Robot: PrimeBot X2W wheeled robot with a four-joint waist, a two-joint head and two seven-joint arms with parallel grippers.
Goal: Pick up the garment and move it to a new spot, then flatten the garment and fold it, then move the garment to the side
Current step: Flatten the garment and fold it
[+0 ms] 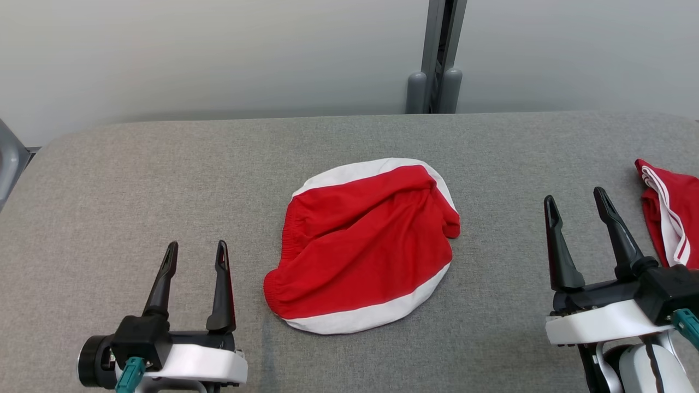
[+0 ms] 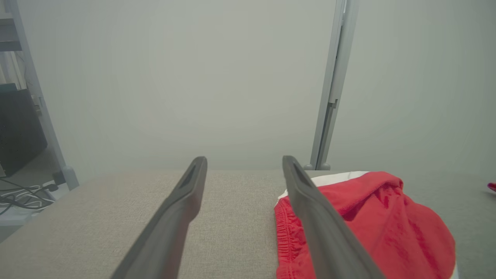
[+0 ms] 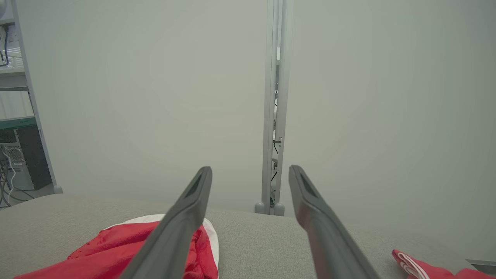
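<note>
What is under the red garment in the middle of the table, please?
The garment lies on the grey table, which shows all around it. White cloth peeks out at its edges; anything else beneath is covered.

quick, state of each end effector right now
Left end effector: open, holding nothing.
Right end effector: open, holding nothing.

The garment (image 1: 363, 240) is soft, matt red cloth with white bands. The table (image 1: 164, 174) is covered in coarse grey woven fabric. The left gripper (image 1: 197, 244) and right gripper (image 1: 574, 195) have smooth, matt dark plastic fingers.
</note>
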